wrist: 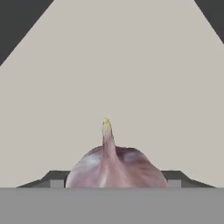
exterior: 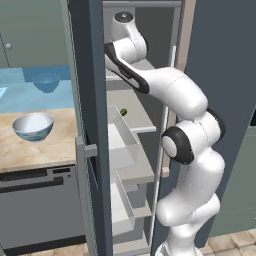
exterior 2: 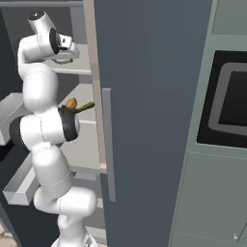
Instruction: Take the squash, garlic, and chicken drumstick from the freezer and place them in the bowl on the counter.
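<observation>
Inside the freezer [exterior: 90, 75], arm bent upward, claw [wrist: 114, 183] astride garlic [wrist: 114, 168]

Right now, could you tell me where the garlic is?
In the hand view the garlic sits low and centred on a pale freezer shelf, right between the fingertips, stem pointing up.

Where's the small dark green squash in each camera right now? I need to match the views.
Left base view: small dark green squash lies at the left of the pale grey freezer shelf, mid-frame.
Right base view: same squash, left of centre, beside the orange-brown chicken drumstick.
Hand view: faces the pinkish-white garlic bulb instead.
Shared landmark: that shelf.
</observation>
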Controlling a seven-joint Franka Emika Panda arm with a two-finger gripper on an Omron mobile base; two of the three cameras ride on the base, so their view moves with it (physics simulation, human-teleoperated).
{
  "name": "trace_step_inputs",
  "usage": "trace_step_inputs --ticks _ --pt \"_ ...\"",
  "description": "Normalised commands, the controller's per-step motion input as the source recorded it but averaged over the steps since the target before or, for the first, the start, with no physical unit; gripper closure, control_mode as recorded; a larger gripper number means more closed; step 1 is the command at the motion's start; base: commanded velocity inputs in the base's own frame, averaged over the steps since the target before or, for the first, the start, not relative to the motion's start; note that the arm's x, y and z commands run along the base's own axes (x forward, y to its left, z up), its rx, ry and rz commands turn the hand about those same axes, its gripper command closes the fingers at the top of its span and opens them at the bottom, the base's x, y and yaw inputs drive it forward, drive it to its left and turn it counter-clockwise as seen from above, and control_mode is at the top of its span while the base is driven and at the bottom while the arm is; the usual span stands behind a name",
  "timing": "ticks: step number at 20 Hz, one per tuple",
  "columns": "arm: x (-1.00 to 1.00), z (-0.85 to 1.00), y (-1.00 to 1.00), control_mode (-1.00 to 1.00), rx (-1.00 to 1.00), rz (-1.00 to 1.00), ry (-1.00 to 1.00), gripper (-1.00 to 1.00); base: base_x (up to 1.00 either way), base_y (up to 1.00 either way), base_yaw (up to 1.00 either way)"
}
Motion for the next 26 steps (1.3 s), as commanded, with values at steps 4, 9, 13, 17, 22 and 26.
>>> trace_step_inputs --ticks 4,9,13,17,22,26 --pt "-0.99 -0.03 -0.13 -1.0 0.0 0.0 -0.01 1.0 0.0 0.0 0.0" --pt "-1.0 -0.05 -0.29 -1.0 0.02 0.0 0.0 1.0 0.0 0.0 0.0" --pt "-1.0 0.0 -0.55 -1.0 0.02 0.0 0.0 1.0 0.0 0.0 0.0" --pt "-1.0 -0.06 -0.5 -1.0 0.0 0.0 0.0 1.0 0.0 0.0 0.0" --pt "-1.0 -0.11 -0.15 -1.0 0.0 0.0 0.0 1.0 0.0 0.0 0.0" --pt "-0.79 -0.04 0.06 -1.0 0.0 0.0 0.0 1.0 0.0 0.0 0.0"
